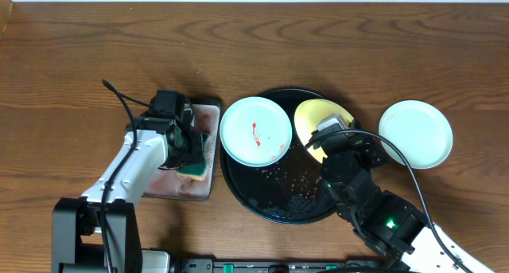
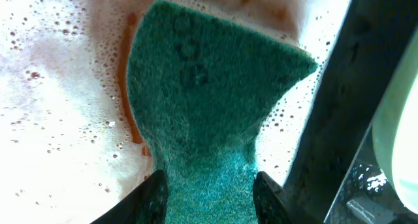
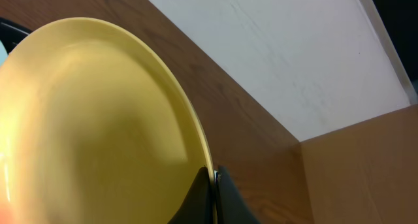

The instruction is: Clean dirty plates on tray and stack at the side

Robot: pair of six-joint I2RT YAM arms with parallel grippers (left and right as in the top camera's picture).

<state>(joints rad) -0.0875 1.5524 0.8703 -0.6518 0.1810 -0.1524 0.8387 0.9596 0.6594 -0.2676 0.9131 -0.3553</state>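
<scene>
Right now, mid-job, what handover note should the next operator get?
Left hand: shut on the green sponge, down in the foamy rectangular tray.
Right hand: shut on the yellow plate at its rim, plate tilted over the black tray.
Smeared mint plate: on the black tray's left side, red smear at centre.
Other mint plate: on the table right of the tray, looks clean.
Left to do: clean the smeared plate, stack all three at the side.

1 plate right of tray

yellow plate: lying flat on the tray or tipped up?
Tipped. The right end effector pinches the rim of the yellow plate; overhead it shows as a narrowed oval over the tray.
</scene>
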